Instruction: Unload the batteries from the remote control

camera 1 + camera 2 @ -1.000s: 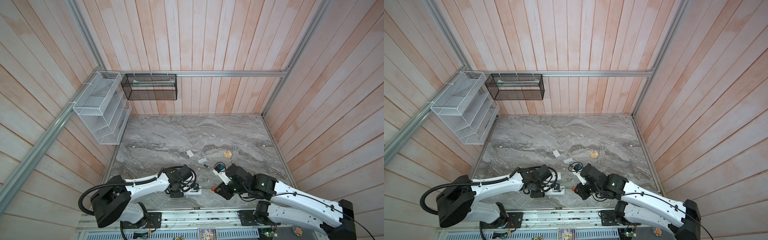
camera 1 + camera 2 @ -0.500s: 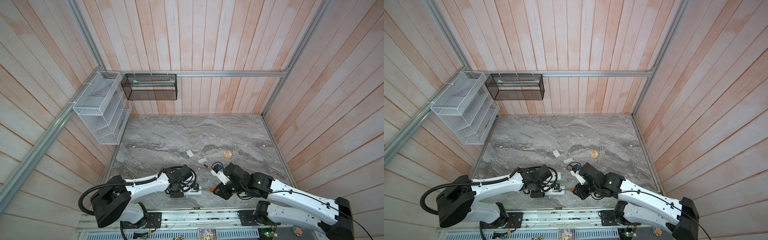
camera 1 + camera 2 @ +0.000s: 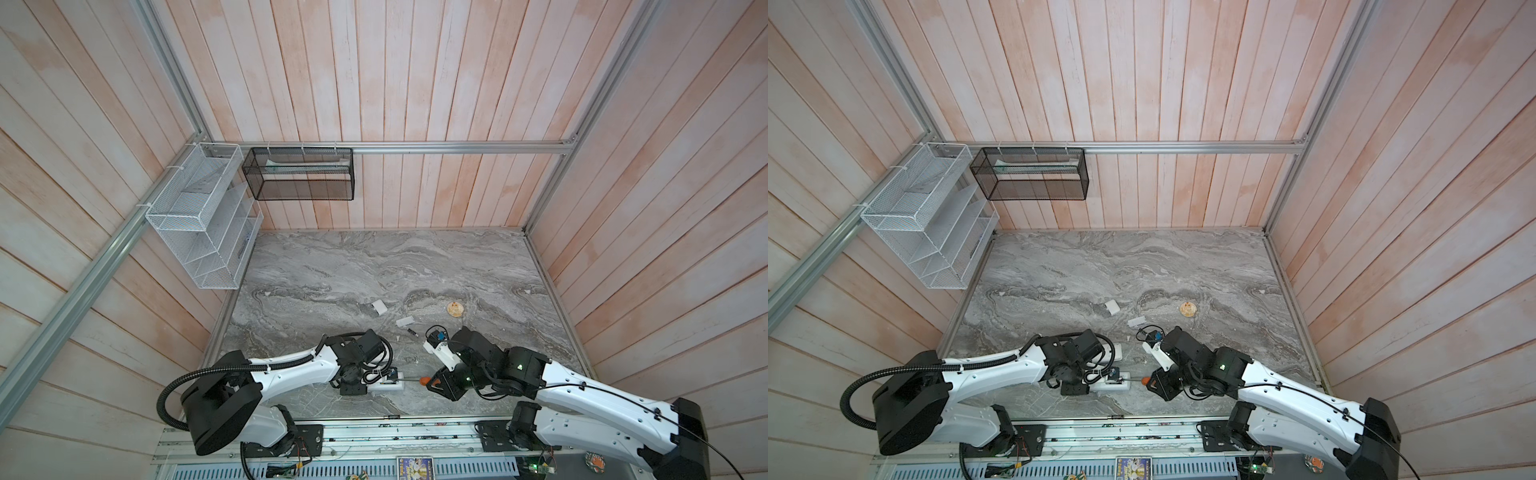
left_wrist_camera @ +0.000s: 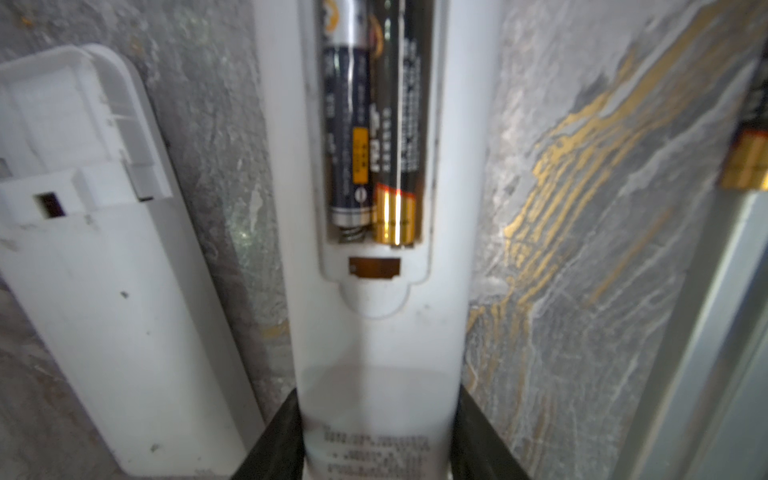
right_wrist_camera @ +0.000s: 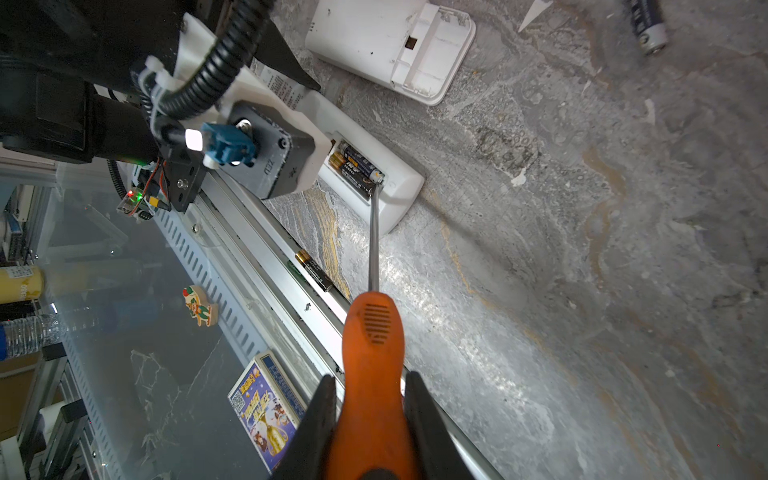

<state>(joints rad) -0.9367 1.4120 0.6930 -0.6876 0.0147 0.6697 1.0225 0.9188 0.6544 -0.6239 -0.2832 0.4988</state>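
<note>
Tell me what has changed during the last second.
The right fingers, closed on the screwdriver, shifted slightly toward the remote, its tip at the batteries inside it. Nothing was grasped or released. The left fingers, the remote and the loose covers stayed put.

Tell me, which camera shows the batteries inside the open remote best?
The left wrist view: the two batteries lie side by side in the open remote, close up. The right wrist view shows them small, the screwdriver tip at their end. In both top views they are too small to make out.
</note>
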